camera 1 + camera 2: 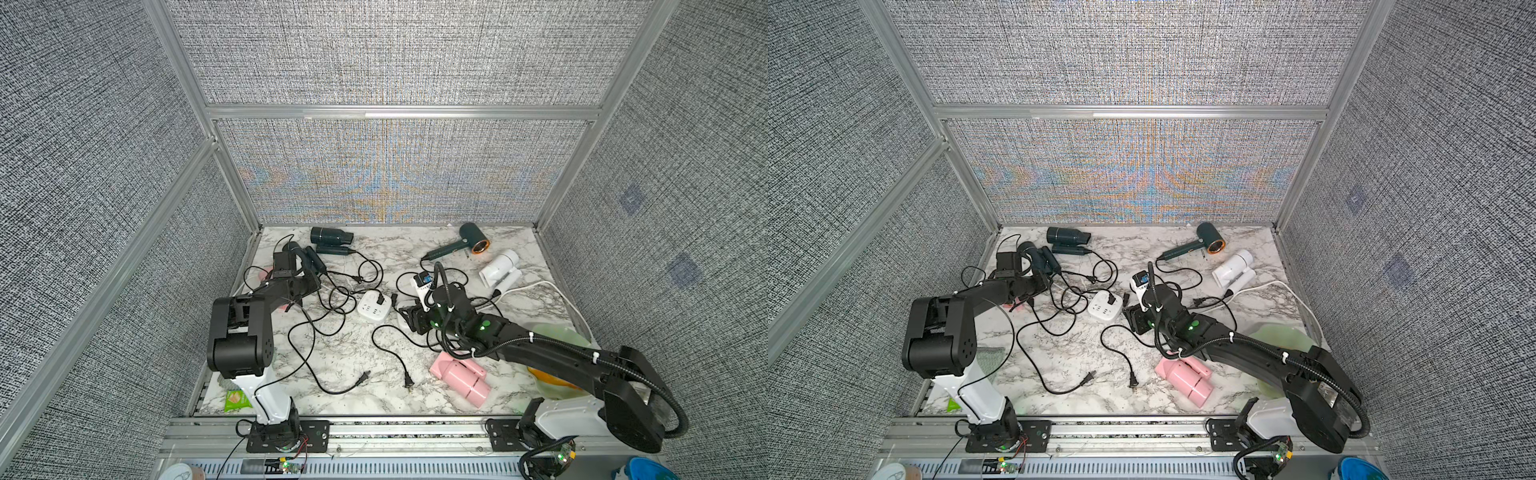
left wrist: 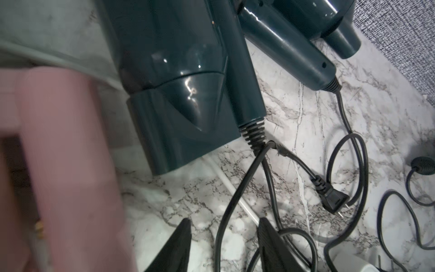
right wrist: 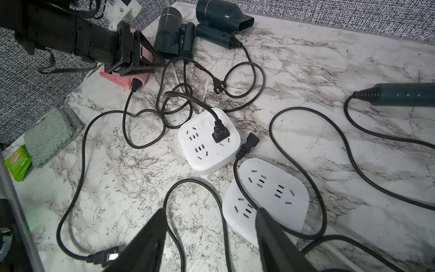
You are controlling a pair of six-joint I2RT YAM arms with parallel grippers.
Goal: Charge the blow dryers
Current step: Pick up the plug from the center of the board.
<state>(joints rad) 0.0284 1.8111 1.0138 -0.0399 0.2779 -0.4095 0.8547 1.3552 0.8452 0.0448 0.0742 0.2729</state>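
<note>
straddling a cord (image 2: pixel 233 195) with left claw (image 2: pixel 223 223), jaws apart, nothing pinched, near teal dryer (image 2: pixel 179 70); hovering right claw (image 3: pixel 211 216) half open over socket block (image 3: pixel 277 188), empty.

Pink blow dryer (image 2: pixel 66 153) blurred and cropped in left wrist view, teal dryer (image 3: pixel 404 94) cut off past its handle.

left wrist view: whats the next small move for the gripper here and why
Probably close the left gripper on the black cord: it runs from the strain relief of the teal blow dryer straight between the open fingers and is not yet pinched.
</note>
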